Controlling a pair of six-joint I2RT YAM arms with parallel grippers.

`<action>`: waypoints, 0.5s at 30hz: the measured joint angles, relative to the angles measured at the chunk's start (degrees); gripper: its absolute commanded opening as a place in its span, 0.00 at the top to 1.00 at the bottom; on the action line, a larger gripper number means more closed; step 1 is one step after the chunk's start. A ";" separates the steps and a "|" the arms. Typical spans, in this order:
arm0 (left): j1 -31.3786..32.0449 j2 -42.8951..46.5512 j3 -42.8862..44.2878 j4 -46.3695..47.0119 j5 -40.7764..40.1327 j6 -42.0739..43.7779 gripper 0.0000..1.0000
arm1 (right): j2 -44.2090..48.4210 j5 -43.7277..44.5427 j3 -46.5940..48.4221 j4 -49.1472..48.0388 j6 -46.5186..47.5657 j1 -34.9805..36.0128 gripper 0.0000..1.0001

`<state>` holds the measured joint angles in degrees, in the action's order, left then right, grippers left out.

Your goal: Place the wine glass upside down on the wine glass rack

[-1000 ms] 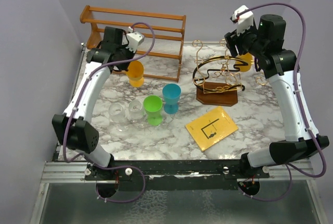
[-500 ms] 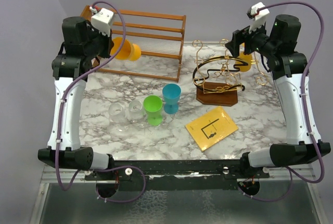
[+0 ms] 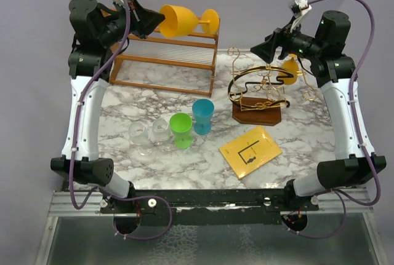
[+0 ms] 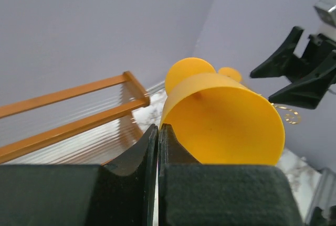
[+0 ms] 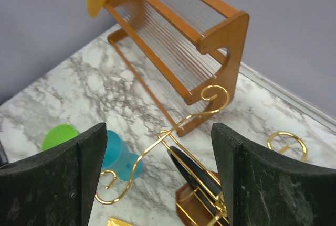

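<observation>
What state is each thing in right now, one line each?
Orange wine glass, sideways in the air, gripped at the rim.
Left gripper, shut on that glass.
Right gripper, open, empty.
Wine glass rack, upright on the table.
Second orange glass, at the rack, mostly hidden.
Blue glass, standing.
Green glass, standing.
Clear glasses, on the table, pose unclear.
Yellow card, lying flat.

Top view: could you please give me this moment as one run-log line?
left gripper: shut on glass, sideways aloft | right gripper: open by rack | placing: pending
</observation>
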<state>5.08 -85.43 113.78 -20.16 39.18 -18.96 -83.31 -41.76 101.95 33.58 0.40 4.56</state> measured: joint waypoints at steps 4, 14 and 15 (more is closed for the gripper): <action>2.60 -4.68 1.03 3.54 1.86 -5.05 1.00 | -1.68 -4.13 -1.03 -4.85 -6.60 0.00 0.23; 9.46 -10.62 4.17 5.92 1.95 -8.26 1.00 | -5.14 -7.17 -1.18 -13.94 -16.68 0.94 0.24; 9.90 -10.78 4.48 5.99 1.92 -8.26 1.00 | -5.55 -7.15 -1.18 -14.03 -16.94 1.05 0.24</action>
<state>14.98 -96.20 118.26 -14.17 41.10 -27.22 -88.86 -48.90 100.77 19.55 -16.53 5.61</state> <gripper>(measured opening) 0.029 0.764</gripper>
